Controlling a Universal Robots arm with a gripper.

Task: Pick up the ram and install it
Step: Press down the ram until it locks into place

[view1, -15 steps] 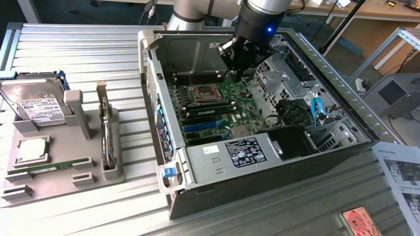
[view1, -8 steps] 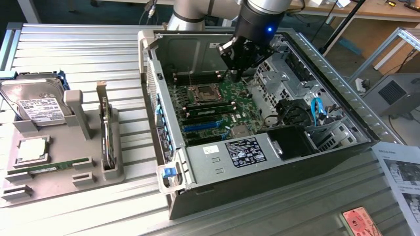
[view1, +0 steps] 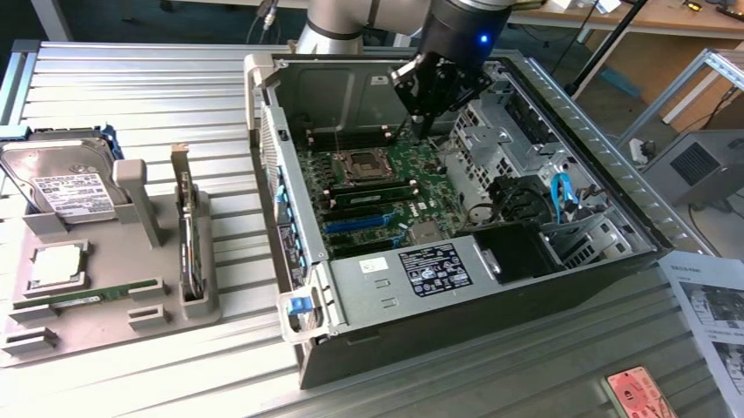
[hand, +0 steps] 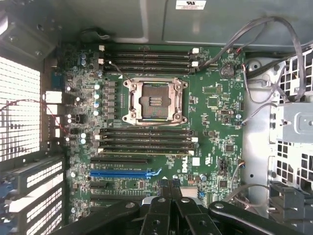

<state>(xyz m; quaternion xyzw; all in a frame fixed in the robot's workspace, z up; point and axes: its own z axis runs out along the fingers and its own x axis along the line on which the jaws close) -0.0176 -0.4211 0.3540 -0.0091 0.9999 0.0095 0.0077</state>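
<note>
A ram stick [view1: 87,296], long, thin and green, lies flat in the grey holder tray [view1: 163,318] at the exterior view's left, outside the case. Another narrow green stick [view1: 369,187] stands in a memory slot of the motherboard [view1: 402,161], just beside the empty processor socket [view1: 362,161]. In the wrist view that slot row [hand: 146,152] shows a pale edge. My gripper [view1: 421,132] hangs inside the open computer case above the motherboard, past the socket [hand: 154,102]. Its black fingers [hand: 169,188] are shut with nothing between them.
The tray also carries a hard drive [view1: 64,187], a square silver processor [view1: 56,266] and an upright card [view1: 186,235]. Case walls [view1: 270,157], a drive cage [view1: 511,139] and loose cables [hand: 274,54] crowd the motherboard. Paper sheets [view1: 712,305] lie at the exterior view's right.
</note>
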